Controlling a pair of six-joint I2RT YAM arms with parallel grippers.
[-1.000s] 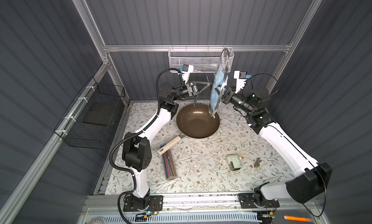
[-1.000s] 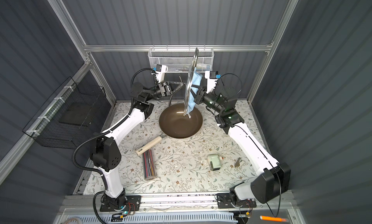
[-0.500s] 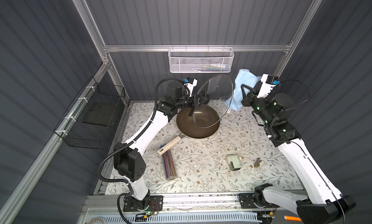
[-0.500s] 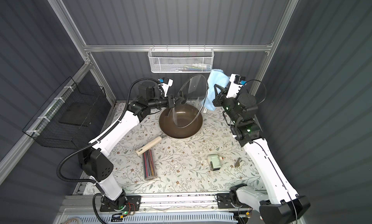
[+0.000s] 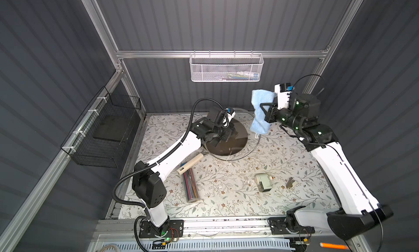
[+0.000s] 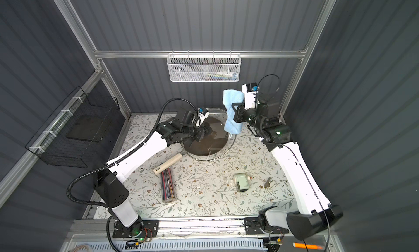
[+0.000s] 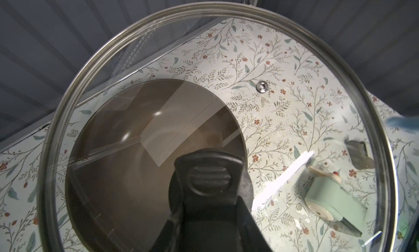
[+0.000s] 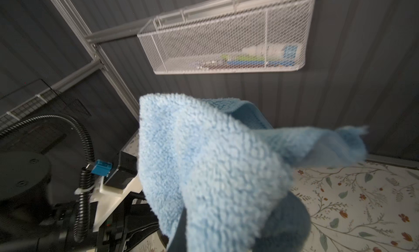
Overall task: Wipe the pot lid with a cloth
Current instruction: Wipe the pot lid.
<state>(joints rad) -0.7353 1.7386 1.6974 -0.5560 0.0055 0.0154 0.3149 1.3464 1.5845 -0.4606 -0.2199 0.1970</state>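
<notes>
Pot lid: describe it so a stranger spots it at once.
At the back of the floral table, the left pincer holds it over the dark brown pan. The pot lid is a clear glass disc with a thin metal rim and black handle, see-through and wider than the pan.

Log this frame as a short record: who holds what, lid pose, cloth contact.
left gripper: shut on handle of lid
right gripper: shut on cloth
lid: held over pan, roughly level
cloth: raised beside lid, no contact seen
wiping: not under way
</notes>
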